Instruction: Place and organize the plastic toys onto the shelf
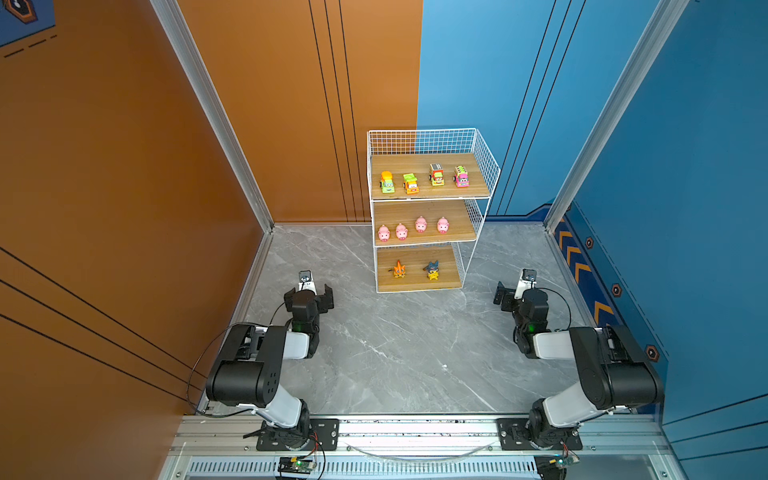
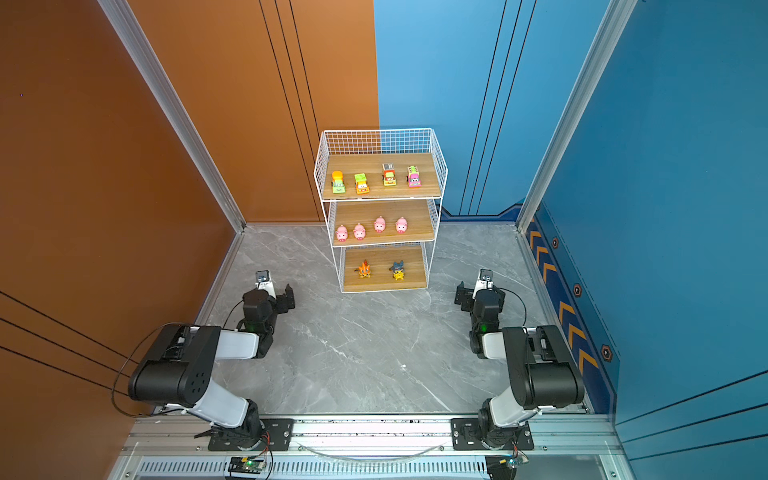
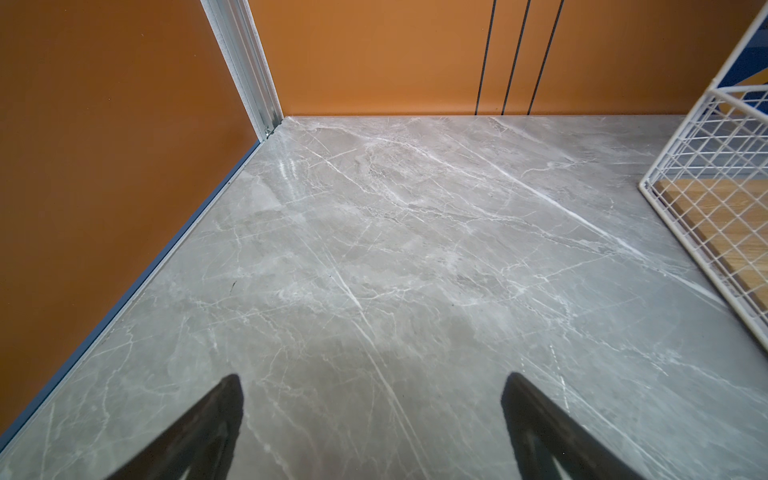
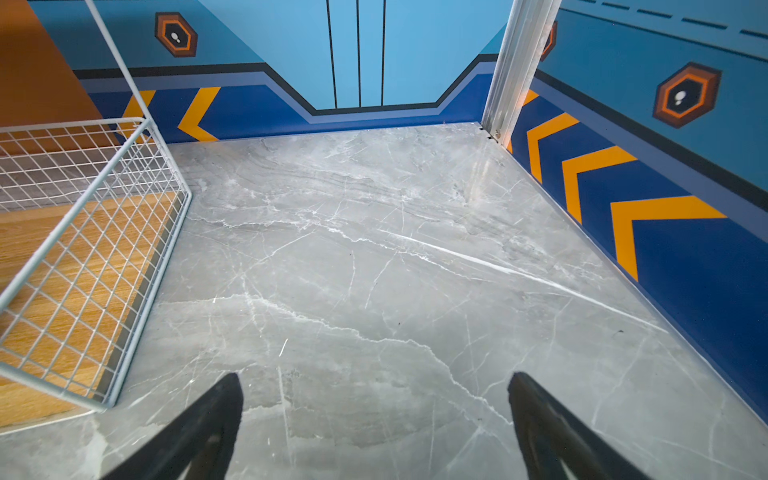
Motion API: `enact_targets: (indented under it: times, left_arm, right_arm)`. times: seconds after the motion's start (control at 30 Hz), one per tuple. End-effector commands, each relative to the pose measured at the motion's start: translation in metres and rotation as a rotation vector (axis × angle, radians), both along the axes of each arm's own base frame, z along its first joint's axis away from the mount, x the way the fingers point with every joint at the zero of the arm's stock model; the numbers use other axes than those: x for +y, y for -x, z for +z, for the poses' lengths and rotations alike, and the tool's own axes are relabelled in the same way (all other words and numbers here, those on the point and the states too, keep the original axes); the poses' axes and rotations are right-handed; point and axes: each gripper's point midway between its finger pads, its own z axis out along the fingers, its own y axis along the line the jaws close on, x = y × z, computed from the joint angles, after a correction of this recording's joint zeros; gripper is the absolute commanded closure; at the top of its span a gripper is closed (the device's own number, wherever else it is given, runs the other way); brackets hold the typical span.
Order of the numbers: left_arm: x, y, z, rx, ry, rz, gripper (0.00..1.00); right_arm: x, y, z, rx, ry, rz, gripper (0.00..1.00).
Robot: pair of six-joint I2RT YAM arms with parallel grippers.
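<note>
You are facing open marble floor [image 1: 395,353] stretching up to the shelf [image 1: 487,166]. Its wire sides and back are closing each tier, so only the front is standing open. Cars [image 1: 411,184] and pigs [image 1: 421,224] are lining the upper boards with narrow gaps. An orange figure [image 1: 399,269] and a blue figure [image 1: 432,270] are leaving wider room on the lowest.

Robot test cell in a lab. Walled by an orange panel [image 1: 104,166] at left and a blue panel [image 1: 706,166] at right, both on aluminium posts [image 1: 216,120]. Printed chevrons [image 1: 575,257] along the lower right. Marble-look floor sheet [image 1: 395,353] at centre. Left arm [image 1: 249,365] and right arm [image 1: 602,374] bolted to a slotted metal rail [image 1: 415,432] along the bottom edge, with a bare circuit board [image 1: 297,463] just below.
</note>
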Motion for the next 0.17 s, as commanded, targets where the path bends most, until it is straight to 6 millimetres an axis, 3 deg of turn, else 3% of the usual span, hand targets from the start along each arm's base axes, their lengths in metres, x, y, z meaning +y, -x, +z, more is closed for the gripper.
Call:
enact_targets:
  times: [0.0,0.13]
  left_arm:
    - [-0.0037,0.0008,0.0013,-0.007,-0.006,-0.023,0.02]
    - [-0.0038,0.0006,0.0019,-0.008,-0.006,-0.024,0.02]
  right_arm:
    - [0.0009,-0.0006,-0.0022,0.017,-0.004,0.012,0.00]
    - [0.0009,0.0001,-0.0022,0.014,-0.003,0.010,0.00]
